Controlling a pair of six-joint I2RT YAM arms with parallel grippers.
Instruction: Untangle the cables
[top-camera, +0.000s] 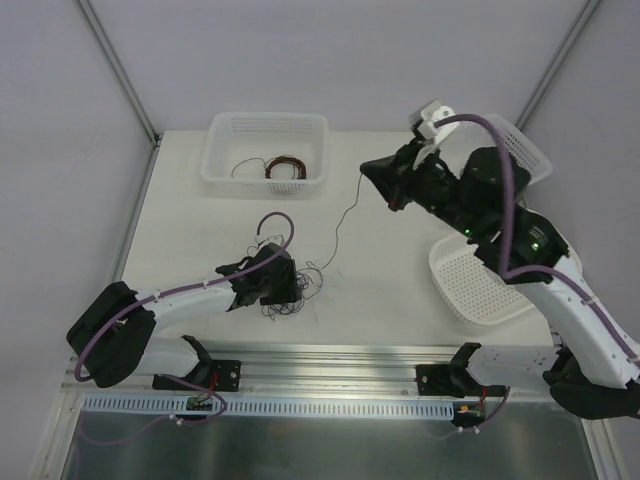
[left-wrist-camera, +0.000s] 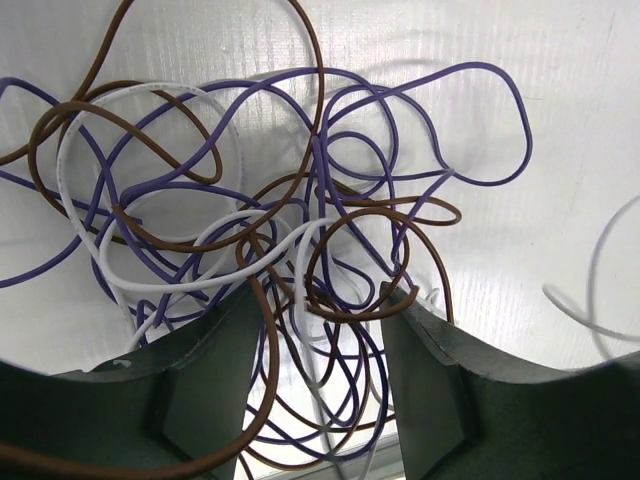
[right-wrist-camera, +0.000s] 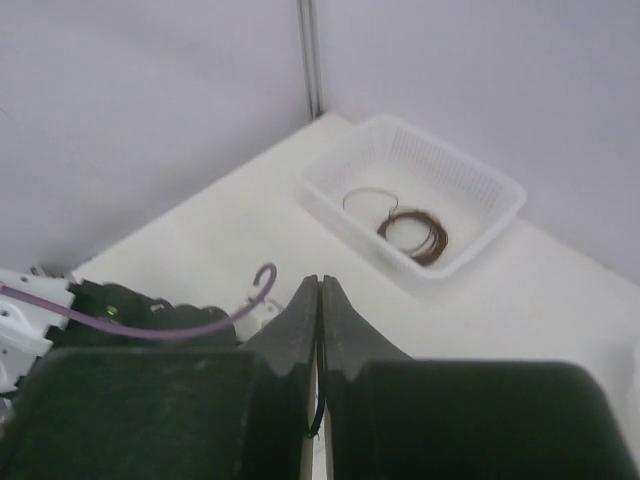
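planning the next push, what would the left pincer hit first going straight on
Most likely the cables, right ahead of the left pincer and partly between its jaws; then the table, depth unclear.

Place: we're looking at a robot lab bench, a closed test cell, not a home or a shop.
Walls: we see plain pale panels (top-camera: 350, 60) boxing the bench in, joined by bare metal posts (top-camera: 120, 75).
Surface: a plain white tabletop (top-camera: 200, 220).
Mounting: along the near edge we see an aluminium rail (top-camera: 340, 362) carrying the left arm (top-camera: 170, 300) and the right arm (top-camera: 560, 290), with a slotted wire duct (top-camera: 330, 407) below.
Props: we spot white plastic baskets, a far basket (top-camera: 265, 120) with wound wire coils (top-camera: 285, 168) and two side baskets (top-camera: 470, 290), plus the cables (left-wrist-camera: 318, 190) as a loose clump on the table.
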